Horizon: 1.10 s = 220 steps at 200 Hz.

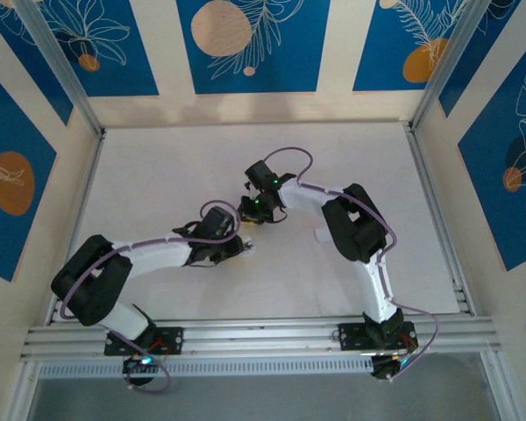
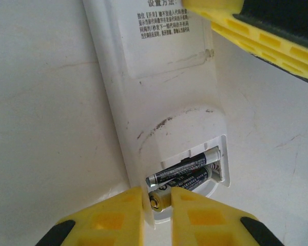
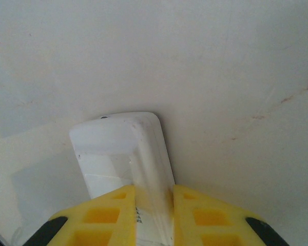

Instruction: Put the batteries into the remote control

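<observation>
The white remote control (image 2: 164, 102) lies back side up, its battery bay open at the near end. One dark battery (image 2: 187, 165) rests in the bay. The second battery (image 2: 197, 178) lies slanted beside it, and its gold end sticks out over the bay's rim. My left gripper (image 2: 158, 199) is shut on that gold end, one finger also against the remote's edge. My right gripper (image 3: 154, 197) is shut on the remote control (image 3: 118, 148), pinching a long side edge; one of its yellow fingers (image 2: 256, 36) shows beside the remote's far end. From above, both grippers (image 1: 243, 230) meet mid-table.
The white table (image 1: 158, 175) has bare room all round the two arms. A small white piece (image 1: 322, 235) lies just left of the right arm's elbow. Aluminium rails (image 1: 245, 338) run along the near edge, and patterned walls enclose the other sides.
</observation>
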Motion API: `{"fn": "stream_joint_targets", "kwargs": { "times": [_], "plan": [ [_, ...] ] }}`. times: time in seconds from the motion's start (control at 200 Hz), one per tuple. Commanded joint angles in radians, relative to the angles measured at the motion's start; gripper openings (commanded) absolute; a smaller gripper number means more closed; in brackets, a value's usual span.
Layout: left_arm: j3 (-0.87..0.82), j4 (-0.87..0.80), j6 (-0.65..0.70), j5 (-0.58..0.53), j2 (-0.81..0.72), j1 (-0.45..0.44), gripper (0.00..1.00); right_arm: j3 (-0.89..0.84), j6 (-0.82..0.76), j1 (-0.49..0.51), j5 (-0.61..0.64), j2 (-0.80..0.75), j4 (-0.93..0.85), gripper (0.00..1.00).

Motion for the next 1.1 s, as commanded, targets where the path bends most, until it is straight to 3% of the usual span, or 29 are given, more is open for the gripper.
{"fn": "stream_joint_targets", "kwargs": {
  "times": [0.0,0.43,0.77,1.095],
  "plan": [
    [-0.009,-0.014,0.033,0.046,0.076,-0.046,0.18,-0.036,0.009,0.031,0.03,0.054,-0.129,0.22],
    [0.008,-0.038,0.06,-0.001,0.084,-0.073,0.28,-0.063,0.04,0.042,0.036,0.051,-0.121,0.19],
    [0.057,-0.117,0.122,-0.099,-0.03,-0.073,0.38,-0.056,0.029,0.031,0.05,-0.005,-0.145,0.19],
    [0.032,-0.078,0.167,-0.147,-0.138,-0.072,0.46,-0.056,0.037,0.029,0.044,-0.045,-0.15,0.2]
  ]
}}
